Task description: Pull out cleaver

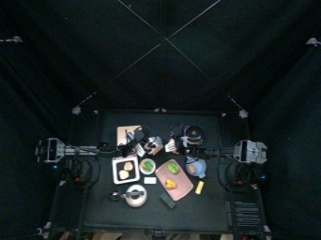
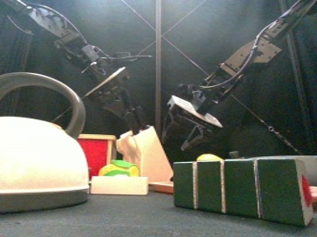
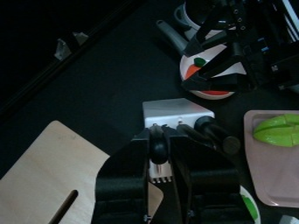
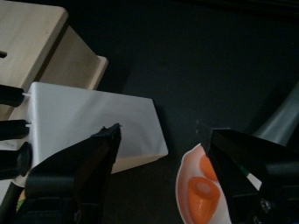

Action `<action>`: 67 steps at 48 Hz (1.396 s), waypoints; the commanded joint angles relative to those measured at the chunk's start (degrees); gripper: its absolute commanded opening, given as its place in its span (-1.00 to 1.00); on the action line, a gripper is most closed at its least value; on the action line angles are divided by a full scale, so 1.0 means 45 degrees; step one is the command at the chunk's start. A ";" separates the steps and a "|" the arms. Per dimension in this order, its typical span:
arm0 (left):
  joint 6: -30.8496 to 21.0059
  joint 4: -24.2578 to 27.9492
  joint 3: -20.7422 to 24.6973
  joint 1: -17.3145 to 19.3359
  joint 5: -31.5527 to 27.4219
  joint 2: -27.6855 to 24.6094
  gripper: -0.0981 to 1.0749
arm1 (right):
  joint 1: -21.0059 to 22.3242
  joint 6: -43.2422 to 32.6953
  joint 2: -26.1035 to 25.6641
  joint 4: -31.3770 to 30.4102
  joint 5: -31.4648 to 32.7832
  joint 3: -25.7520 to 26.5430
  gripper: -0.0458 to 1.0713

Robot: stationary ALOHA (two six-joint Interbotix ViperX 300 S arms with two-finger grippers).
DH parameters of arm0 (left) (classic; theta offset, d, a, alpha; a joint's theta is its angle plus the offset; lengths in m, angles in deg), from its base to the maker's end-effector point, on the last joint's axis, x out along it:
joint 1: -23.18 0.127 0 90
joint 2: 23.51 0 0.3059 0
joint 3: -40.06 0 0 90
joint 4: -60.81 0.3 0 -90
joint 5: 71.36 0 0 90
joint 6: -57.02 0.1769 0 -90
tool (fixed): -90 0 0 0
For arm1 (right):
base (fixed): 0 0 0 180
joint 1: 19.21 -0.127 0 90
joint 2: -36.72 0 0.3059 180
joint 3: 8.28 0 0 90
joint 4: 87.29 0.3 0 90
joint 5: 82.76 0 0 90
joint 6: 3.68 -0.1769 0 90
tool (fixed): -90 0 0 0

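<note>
From above, you can make out most of the things on the bench (image 1: 107,187); they are small but clear enough to tell apart. In the front view the kettle (image 2: 37,153) is cut off at the left edge but the striped block (image 2: 254,188) at the right is whole. In the left wrist view the left pincer (image 3: 158,157) covers most of the handle it straddles, so you can't tell whether it's the cleaver's.
</note>
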 commanded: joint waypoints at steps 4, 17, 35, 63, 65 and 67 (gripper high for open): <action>0.0020 0.0020 0.0391 -0.0156 0.0020 0.0215 -0.04 | 0.0000 0.0039 -0.0215 -0.0059 -0.0020 0.0137 0.85; 0.0039 0.0000 0.0469 -0.0371 -0.0098 0.0859 -0.04 | 0.0000 0.0039 -0.0215 -0.0059 -0.0020 0.0117 0.85; 0.0078 0.0039 -0.0332 -0.0605 -0.0156 0.2441 -0.04 | 0.0000 0.0039 -0.0215 -0.0059 -0.0020 0.0098 0.85; 0.0215 0.0059 -0.2188 -0.0840 -0.0195 0.6797 -0.05 | 0.0000 0.0059 -0.0293 -0.0059 -0.0020 0.0137 0.85; 0.0293 0.0078 -0.2285 -0.0879 -0.0137 0.6934 -0.05 | -0.0020 0.0059 -0.0312 -0.0059 -0.0020 0.0137 0.85; 0.0410 0.0078 -0.2383 -0.0918 -0.0078 0.6992 -0.05 | -0.0020 0.0059 -0.0332 -0.0059 -0.0020 0.0137 0.85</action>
